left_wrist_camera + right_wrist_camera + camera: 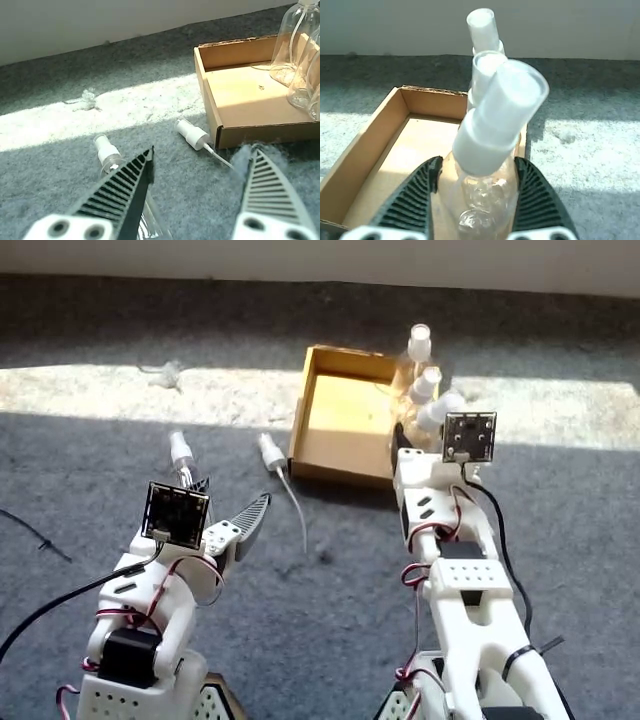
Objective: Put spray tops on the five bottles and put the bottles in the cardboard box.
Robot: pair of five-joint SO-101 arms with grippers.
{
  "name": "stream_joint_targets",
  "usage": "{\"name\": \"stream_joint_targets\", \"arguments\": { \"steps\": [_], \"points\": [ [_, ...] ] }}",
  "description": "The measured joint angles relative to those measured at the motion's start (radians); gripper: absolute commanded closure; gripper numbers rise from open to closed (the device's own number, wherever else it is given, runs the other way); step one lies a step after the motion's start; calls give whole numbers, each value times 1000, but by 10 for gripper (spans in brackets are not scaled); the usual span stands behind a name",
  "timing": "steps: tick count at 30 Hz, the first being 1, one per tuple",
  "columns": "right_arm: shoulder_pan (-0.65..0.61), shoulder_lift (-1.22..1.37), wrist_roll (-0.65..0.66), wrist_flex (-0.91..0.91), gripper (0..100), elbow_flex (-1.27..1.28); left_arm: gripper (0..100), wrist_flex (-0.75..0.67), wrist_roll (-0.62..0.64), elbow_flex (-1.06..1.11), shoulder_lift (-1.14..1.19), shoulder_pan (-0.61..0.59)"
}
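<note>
While the right gripper (pixel 477 172) clamps a capped bottle (pixel 482 195) at the box's (pixel 345 415) right edge, two more bottles (pixel 420 350) stand just beyond it, crowding that wall. Left of the box, the left gripper (pixel 202 152) hangs, jaws apart, over a lying bottle (pixel 111 161). A loose top (pixel 192 134) lies beside the box's left wall.

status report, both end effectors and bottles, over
Left end effector open, by the lying bottle on carpet. Right end effector shut on held bottle at the cardboard box, two standing bottles beside it. Loose spray top near box; nothing blocking.
</note>
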Motion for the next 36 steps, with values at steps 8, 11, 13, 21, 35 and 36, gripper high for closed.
{"name": "stream_joint_targets", "arguments": {
  "steps": [8,11,13,21,35,36],
  "points": [
    [0,68,0,-3,993,-2,730,0,0,0,0,0],
    [0,92,0,-3,992,-28,730,0,0,0,0,0],
    [0,95,0,-3,991,-35,730,0,0,0,0,0],
    [0,95,0,-3,918,-35,730,0,0,0,0,0],
    [0,95,0,-3,875,-35,730,0,0,0,0,0],
    [0,95,0,-3,875,-35,730,0,0,0,0,0]
  ]
}}
